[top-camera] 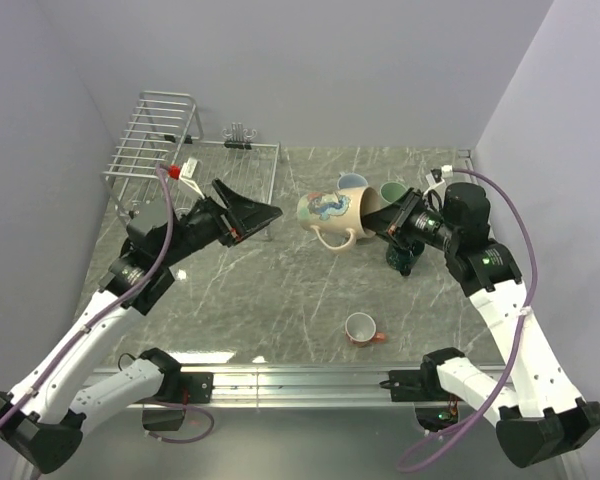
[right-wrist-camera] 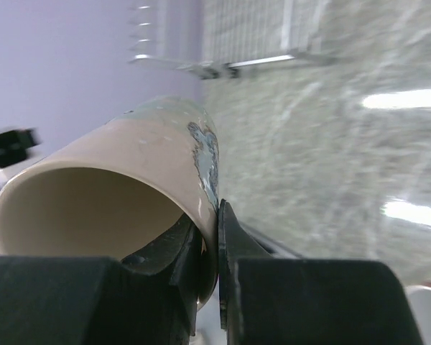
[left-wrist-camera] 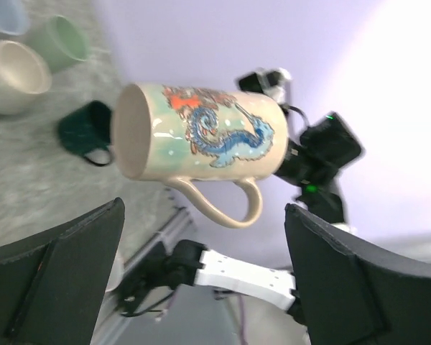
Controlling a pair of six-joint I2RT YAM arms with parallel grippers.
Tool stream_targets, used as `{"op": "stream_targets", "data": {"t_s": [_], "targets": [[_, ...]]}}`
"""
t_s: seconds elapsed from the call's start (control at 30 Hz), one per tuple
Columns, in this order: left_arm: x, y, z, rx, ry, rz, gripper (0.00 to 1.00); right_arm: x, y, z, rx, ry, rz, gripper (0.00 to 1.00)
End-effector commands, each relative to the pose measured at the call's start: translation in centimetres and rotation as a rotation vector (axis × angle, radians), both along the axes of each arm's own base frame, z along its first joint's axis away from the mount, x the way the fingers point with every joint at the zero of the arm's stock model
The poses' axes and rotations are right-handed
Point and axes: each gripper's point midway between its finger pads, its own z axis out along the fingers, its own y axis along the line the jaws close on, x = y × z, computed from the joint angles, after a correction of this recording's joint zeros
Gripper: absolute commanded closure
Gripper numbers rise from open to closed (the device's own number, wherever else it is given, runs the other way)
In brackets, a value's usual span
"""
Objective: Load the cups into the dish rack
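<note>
My right gripper [top-camera: 382, 220] is shut on the rim wall of the taller beige mug [top-camera: 330, 208], one finger inside and one outside [right-wrist-camera: 217, 244]. It holds the mug [right-wrist-camera: 129, 165] on its side above the table, handle down, base toward the left arm. My left gripper [top-camera: 263, 215] is open and empty, jaws wide [left-wrist-camera: 205, 266], facing the beige mug [left-wrist-camera: 201, 133] a short way off. The wire dish rack [top-camera: 195, 160] stands at the far left. The pale blue [top-camera: 352, 183], pale green [top-camera: 392, 192], dark green [top-camera: 400, 260] and small orange-red [top-camera: 360, 328] mugs stand on the table. The cream mug [left-wrist-camera: 11, 75] shows in the left wrist view.
The rack's taller barred section [top-camera: 165, 110] is at its left end, near the left wall. A small black-and-silver object [top-camera: 240, 135] sits behind the rack. A red-and-white tag [top-camera: 180, 168] sticks up from the left arm. Metal rail [top-camera: 300, 375] runs along the near edge.
</note>
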Motion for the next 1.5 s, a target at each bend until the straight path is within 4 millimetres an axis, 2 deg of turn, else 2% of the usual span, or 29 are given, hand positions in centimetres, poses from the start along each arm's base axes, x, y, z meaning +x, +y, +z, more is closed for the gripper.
{"op": "stream_targets", "data": {"t_s": [0.0,0.13,0.23,0.3,0.33,0.37,0.43,0.53,0.7,0.83,1.03,1.27,1.47], "targets": [[-2.3,-1.3,4.7,-0.2,-0.122,-0.176,0.01,-1.1,1.9,8.5,0.235,-0.225,0.111,1.0],[-1.3,-2.0,2.5,-0.147,-0.048,-0.172,0.01,-2.1,2.3,10.0,0.327,-0.249,0.145,1.0],[-1.4,-1.8,2.0,-0.16,-0.047,-0.16,0.01,-2.8,2.4,10.7,0.398,-0.259,0.163,1.0],[-1.9,-1.5,2.8,-0.224,-0.064,-0.171,0.01,-3.2,2.6,10.6,0.42,-0.245,0.185,1.0],[-2.2,-1.2,2.4,-0.247,-0.066,-0.166,0.01,-3.3,2.6,10.7,0.42,-0.253,0.19,1.0],[-2.6,-1.0,3.7,-0.294,-0.119,-0.173,0.01,-3.6,2.7,10.7,0.423,-0.253,0.202,1.0],[-3.0,-0.9,3.8,-0.333,-0.118,-0.185,0.01,-3.9,2.7,10.9,0.427,-0.261,0.215,1.0],[-3.0,-0.9,4.1,-0.354,-0.126,-0.196,0.01,-4.3,2.9,11.0,0.455,-0.254,0.235,1.0],[-3.5,-0.4,5.7,-0.451,-0.172,-0.203,0.01,-4.6,3.3,10.8,0.457,-0.255,0.247,1.0],[-2.9,-1.2,5.6,-0.436,-0.16,-0.218,0.01,-4.7,3.9,10.9,0.495,-0.249,0.267,1.0],[-2.1,-2.2,5.4,-0.436,-0.151,-0.23,0.01,-5.5,5.9,11.3,0.463,-0.25,0.345,1.0],[-1.9,-2.9,6.6,-0.454,-0.178,-0.261,0.01,-5.8,6.2,10.0,0.456,-0.229,0.35,1.0],[-3.5,-4.0,7.2,-0.46,-0.207,-0.352,0.16,-4.9,6.4,9.3,0.461,-0.216,0.325,1.0]]}}
